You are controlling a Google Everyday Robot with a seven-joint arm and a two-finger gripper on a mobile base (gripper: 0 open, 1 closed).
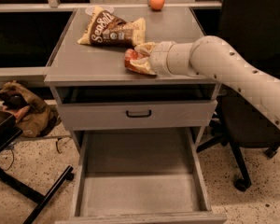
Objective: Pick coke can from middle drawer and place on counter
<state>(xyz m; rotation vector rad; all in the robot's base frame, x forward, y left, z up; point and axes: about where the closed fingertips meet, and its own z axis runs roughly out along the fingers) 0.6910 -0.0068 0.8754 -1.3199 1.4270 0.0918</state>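
The coke can [132,60], red and dented, lies tilted on the counter [88,59] near its front edge, right of centre. My gripper [141,59] reaches in from the right on a thick cream arm, and its pale fingers [144,48] are closed around the can. The middle drawer [140,192] is pulled fully open below, and its grey floor holds nothing.
A brown-and-cream snack bag [113,31] lies just behind the can. An orange fruit [156,1] sits at the counter's back edge. The top drawer front with a black handle [138,113] is slightly ajar. A black office chair [252,125] stands at the right, and a brown bag [25,108] lies on the floor at the left.
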